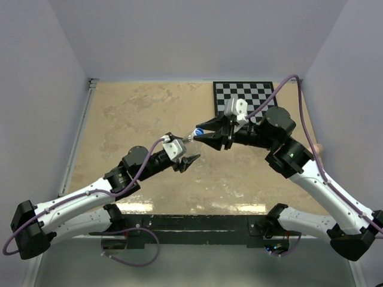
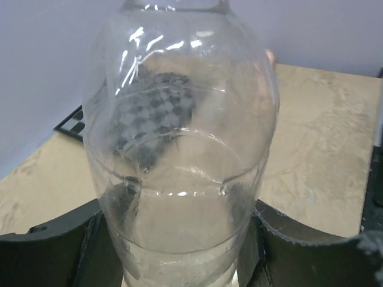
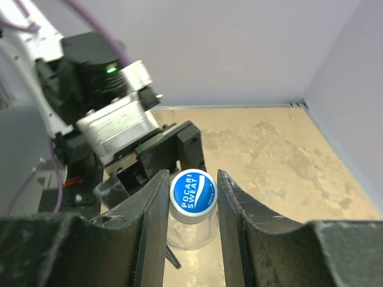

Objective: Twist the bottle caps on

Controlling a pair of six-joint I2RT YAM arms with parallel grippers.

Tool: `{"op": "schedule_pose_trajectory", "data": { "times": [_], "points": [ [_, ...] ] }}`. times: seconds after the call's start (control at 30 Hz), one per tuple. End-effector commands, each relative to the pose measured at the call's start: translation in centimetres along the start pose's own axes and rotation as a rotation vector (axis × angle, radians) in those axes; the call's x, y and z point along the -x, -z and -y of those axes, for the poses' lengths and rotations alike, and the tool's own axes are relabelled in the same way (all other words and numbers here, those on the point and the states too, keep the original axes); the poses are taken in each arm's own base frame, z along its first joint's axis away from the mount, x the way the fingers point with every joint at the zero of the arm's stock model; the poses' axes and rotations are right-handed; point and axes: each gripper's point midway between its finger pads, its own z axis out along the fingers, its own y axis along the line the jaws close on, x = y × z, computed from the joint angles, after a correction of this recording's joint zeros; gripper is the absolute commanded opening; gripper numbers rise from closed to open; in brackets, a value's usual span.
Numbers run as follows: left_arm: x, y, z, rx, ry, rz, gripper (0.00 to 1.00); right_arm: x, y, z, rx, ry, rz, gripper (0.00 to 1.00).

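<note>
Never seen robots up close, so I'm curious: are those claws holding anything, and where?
The left gripper clamps the clear bottle by its body; the right gripper pinches its blue cap by the rim.

Your left arm (image 1: 90, 200) runs low from the bottom-left base, elbow at centre-left, forearm angled up and right toward the middle. Your left gripper (image 1: 190, 161) sits at its tip, its fingers (image 2: 54, 251) clamped on either side of the lower body of the clear bottle (image 2: 179, 149), neck pointing away from the wrist. Your right arm (image 1: 323, 179) comes up from the bottom-right base, folds at the elbow on the right, forearm heading left. Your right gripper (image 1: 201, 131) faces the left one, close but apart; both its finger pads (image 3: 152, 221) touch the sides of the blue cap (image 3: 192, 196), jaws narrow and near parallel.
</note>
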Motion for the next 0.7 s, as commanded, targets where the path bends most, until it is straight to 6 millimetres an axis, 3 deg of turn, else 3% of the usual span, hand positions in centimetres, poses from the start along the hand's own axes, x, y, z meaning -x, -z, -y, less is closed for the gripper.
{"op": "schedule_pose_trajectory", "data": {
  "times": [0.0,0.3,0.43,0.47,0.53,0.67],
  "points": [
    [5.7,0.2,-4.3,0.315,0.034,0.2,0.0,-4.5,-0.8,3.0,-0.206,-0.247,-0.068,0.0],
    [5.1,-0.9,-6.5,0.601,0.045,0.199,0.0,-5.9,-0.6,4.3,-0.325,-0.366,-0.049,0.0],
    [4.3,-1.2,-6.4,0.599,0.043,0.166,0.0,-4.4,-0.5,3.7,-0.284,-0.324,-0.003,0.0],
    [4.2,-1.2,-6.1,0.584,0.045,0.166,0.0,-3.7,-0.4,3.3,-0.263,-0.31,0.016,0.03],
    [4.1,-0.9,-5.6,0.545,0.051,0.165,0.0,-2.3,0.2,3.2,-0.265,-0.276,0.055,0.25],
    [3.2,-1.3,-4.6,0.409,0.069,0.116,0.0,0.5,1.3,2.6,-0.23,-0.174,0.112,0.43]
  ]
}}
